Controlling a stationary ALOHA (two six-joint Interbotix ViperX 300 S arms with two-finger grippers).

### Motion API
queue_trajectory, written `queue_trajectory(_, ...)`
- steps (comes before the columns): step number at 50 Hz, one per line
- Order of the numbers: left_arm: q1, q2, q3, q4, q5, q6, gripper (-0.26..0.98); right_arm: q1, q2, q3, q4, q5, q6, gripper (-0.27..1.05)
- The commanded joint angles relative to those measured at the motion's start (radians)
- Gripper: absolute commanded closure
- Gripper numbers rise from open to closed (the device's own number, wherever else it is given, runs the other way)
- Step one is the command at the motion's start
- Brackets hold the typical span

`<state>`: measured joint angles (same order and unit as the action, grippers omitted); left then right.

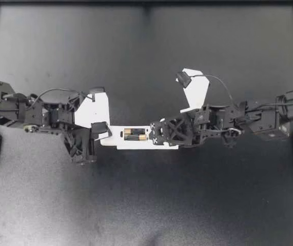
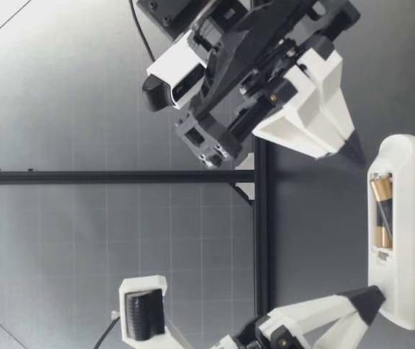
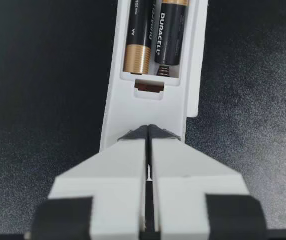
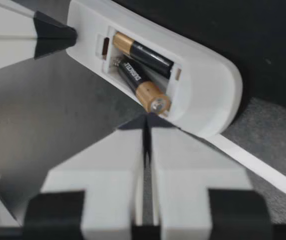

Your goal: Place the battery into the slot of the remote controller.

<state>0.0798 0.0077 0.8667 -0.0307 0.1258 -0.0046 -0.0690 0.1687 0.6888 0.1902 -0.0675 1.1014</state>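
Hovering above the remote controller (image 1: 116,134), my right gripper (image 1: 156,134), closed, tilted downward.

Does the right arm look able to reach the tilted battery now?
Probably yes: the right gripper, shut, hovers before the tilted battery with nothing between; the left gripper is on the remote, at its far end.

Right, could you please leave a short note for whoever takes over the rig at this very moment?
Left claw: shut, empty, its tip resting on one end of the remote.
Right claw: shut, empty, its tip just above the other end.
The remote lies flat on the table, slot up, with two batteries in it.
Done so far: the battery is partly in the slot.
Left: finish seating it. In the right wrist view the nearer battery's end still sits high; press it down.
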Motion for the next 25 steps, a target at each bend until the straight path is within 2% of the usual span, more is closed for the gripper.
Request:
queue_trajectory(1,0.003,-0.008,-0.005,-0.002,0.002,0.000,0.89,0.003,-0.008,-0.029,-0.003,-0.003,-0.002,0.87)
queue_trajectory(25,0.003,-0.006,0.000,-0.002,0.002,0.002,0.89,-0.009,0.041,-0.063,-0.009,-0.002,-0.005,0.87)
